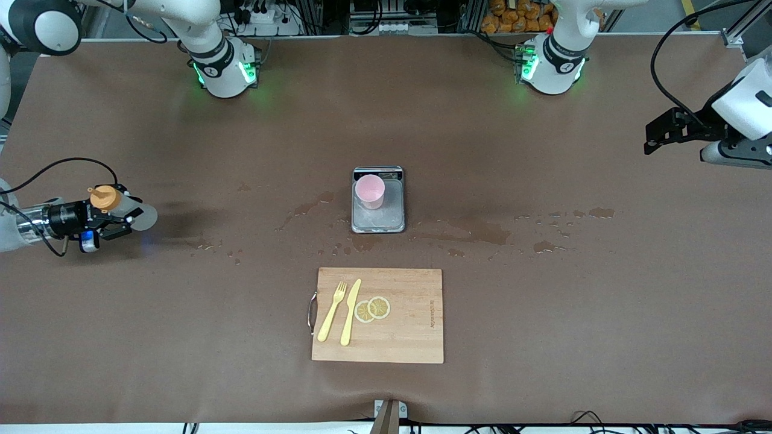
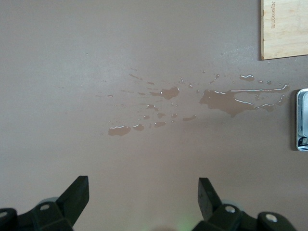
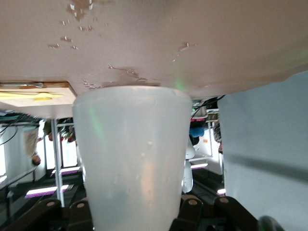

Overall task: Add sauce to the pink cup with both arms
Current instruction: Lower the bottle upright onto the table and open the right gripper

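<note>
While the right gripper [image 1: 111, 220] hangs over the right arm's end of the table, its fingers are clamped on the sauce bottle [image 1: 123, 205], which is nearly upright in the grasp, its orange cap [image 1: 105, 197] up and its base pointing down toward the table. From the right wrist view the bottle [image 3: 132, 159] fills the frame, whitish and translucent, gripped low on its body.

The pink cup [image 1: 370, 191] stands upright on a small scale [image 1: 378, 224] at the centre of the table, well apart from the bottle, toward the left arm's end from it. So the coming move, as I judge it, is a long carry along the table's length toward the cup, then a turn of the bottle so that the cap comes over the rim.

Over the left arm's end of the table the left gripper [image 1: 657, 135] waits, its fingers [image 2: 77, 195] spread wide and holding nothing. Both grippers look about equally distant from the cup.

Nearer the front camera than the scale lies a wooden cutting board [image 1: 410, 337] with a yellow fork [image 1: 332, 312], a yellow knife [image 1: 350, 311] and two lemon slices [image 1: 373, 308]. Its printed mark is too small to read. Wet splashes [image 1: 476, 230] dot the tablecloth beside the scale.
</note>
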You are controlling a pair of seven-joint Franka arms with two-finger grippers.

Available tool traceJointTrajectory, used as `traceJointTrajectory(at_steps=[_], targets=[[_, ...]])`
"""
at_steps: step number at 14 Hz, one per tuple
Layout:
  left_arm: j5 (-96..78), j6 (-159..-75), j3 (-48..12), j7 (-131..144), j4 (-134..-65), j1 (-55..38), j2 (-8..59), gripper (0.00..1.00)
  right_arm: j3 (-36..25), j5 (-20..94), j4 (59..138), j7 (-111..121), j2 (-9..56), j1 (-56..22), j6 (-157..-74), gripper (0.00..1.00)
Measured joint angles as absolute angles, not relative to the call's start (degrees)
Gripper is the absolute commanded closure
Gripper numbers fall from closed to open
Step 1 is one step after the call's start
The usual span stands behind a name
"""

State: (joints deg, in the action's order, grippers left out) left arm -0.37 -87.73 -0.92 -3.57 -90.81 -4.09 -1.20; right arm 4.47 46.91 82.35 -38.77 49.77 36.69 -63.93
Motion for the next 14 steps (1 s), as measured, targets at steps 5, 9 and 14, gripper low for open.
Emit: traceJointTrajectory(at_steps=[5,9,14], targets=[[-0.4,-87.7,-0.9,-3.6,-90.7,-3.5,-1.2,0.00,4.9,47.6,82.2,-32.3,55.9,38.6,-64.2,1.00],[-0.4,-87.7,-0.9,-3.6,-90.7,-3.3,-1.2,0.00,5.3,47.6,82.1,-32.1,56.3,36.0,-65.0,1.00],[-0.4,-87.7,-0.9,-3.6,-90.7,-3.3,-1.2,0.00,5.2,46.3,82.1,-32.1,57.2,34.7,-67.8,0.96]])
